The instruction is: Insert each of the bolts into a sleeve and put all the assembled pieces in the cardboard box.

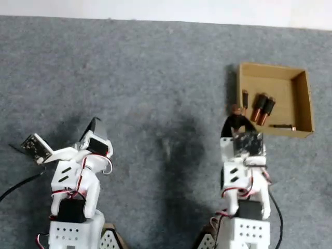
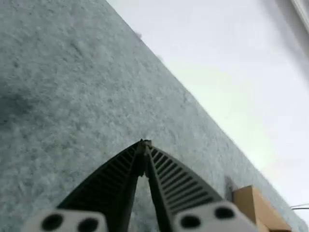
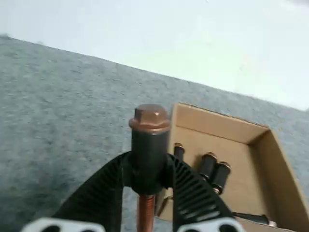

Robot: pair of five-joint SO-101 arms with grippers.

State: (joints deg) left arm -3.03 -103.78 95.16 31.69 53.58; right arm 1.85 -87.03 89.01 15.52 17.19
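My left gripper sits pinched together and empty, my right gripper is clamped on a sleeve with its bolt seated, just short of the cardboard box, where several finished pieces lie, so I judge little beyond this drop remains.

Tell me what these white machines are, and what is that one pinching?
They are two little robot arms, sitting side by side on a grey mat. One picture looks down from above; the other two come from cameras on each arm's wrist. The right arm's fingers pinch a copper bolt pushed into a black sleeve, close to a cardboard box. A few finished pieces already lie in the box. The left arm's fingers are shut with nothing between them.
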